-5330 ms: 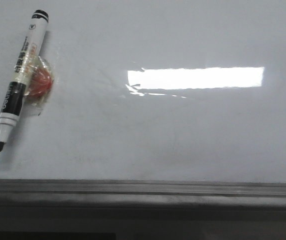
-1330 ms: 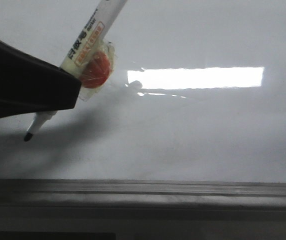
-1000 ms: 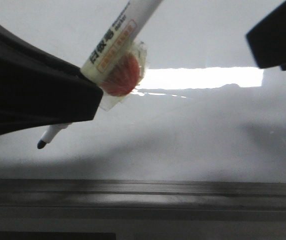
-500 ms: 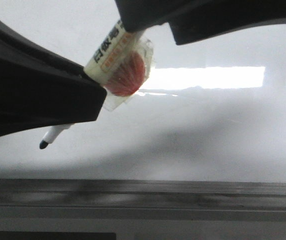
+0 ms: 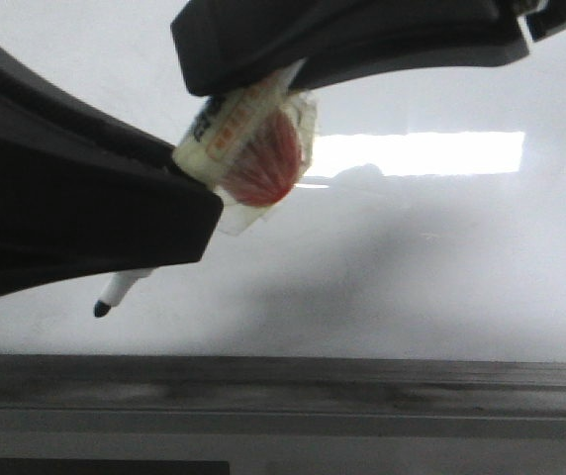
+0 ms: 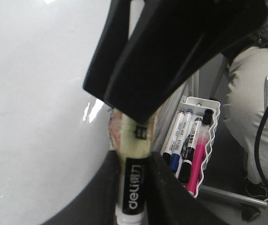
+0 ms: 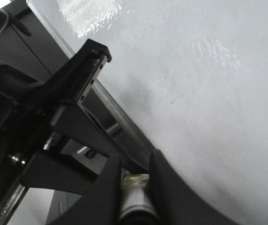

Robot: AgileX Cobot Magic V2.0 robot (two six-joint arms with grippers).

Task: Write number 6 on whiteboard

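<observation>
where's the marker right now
In the front view the marker hangs tilted over the whiteboard, left of the glare, tip down toward the frame edge. The left pincer and the right pincer both grip it.

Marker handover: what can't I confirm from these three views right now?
- Marker cap end: front view, covered by right gripper.
- Left gripper pad contact: front view, its black body blocks it.
- Marker tip height above whiteboard: front view, cannot tell.
- Right gripper's hold: right wrist view, blurred and cropped.

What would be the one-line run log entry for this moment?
left gripper: holds marker | right gripper: grips upper end | whiteboard: blank | phase: handover
</observation>
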